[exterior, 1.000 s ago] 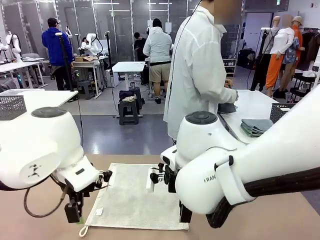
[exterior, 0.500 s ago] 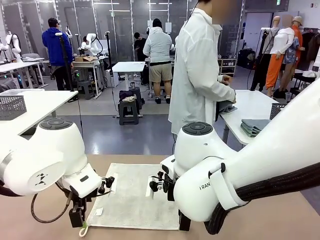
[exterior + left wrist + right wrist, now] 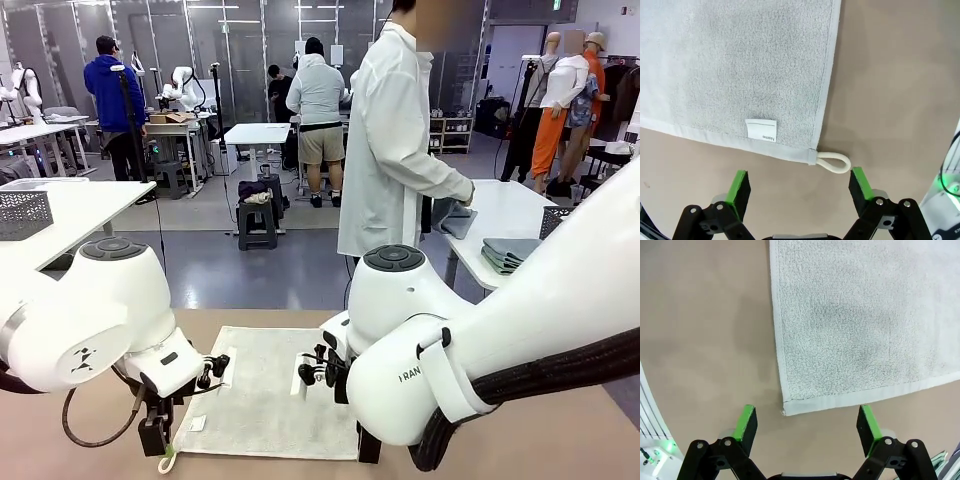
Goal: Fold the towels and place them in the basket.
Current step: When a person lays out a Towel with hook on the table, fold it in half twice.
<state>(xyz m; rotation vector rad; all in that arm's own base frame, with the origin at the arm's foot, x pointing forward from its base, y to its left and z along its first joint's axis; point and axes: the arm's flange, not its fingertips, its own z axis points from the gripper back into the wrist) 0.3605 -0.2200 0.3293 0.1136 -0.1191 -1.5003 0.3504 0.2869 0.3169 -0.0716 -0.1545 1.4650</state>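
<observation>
On the near part of the brown desk [image 3: 90, 450] the cream towel [image 3: 265, 400] lies spread flat, its near right corner cut off in the front view by the bulk of the right arm. That arm also hides nearly all of the right gripper [image 3: 806, 412]. The wrist view shows its green-padded fingers [image 3: 747, 420] standing wide apart and empty, just above the desk, straddling a towel [image 3: 860, 325] corner without touching it. The left gripper [image 3: 152, 432] hangs at the near left corner. Seen from its own wrist [image 3: 798, 177], the fingers [image 3: 740, 182] are likewise spread wide and hold nothing. The towel [image 3: 735, 70] edge, a small name tag [image 3: 761, 130] and a white hanging loop [image 3: 835, 162] lie just beyond them.

At the far right, a dark mesh basket [image 3: 552, 222] peeks out behind the right arm, mostly hidden. Beside it a stack of folded towels [image 3: 510, 252] sits on a white desk [image 3: 505, 205]. A person in a long white coat [image 3: 395, 150] stands there holding a dark cloth [image 3: 455, 218], which is too small to make out clearly.

Against a second ago, the left arm's large joint has swung rightward and lower, carrying its gripper slightly toward the towel corner. The person has straightened and turned away, and the dark cloth is now lower. The towel itself has not shifted
</observation>
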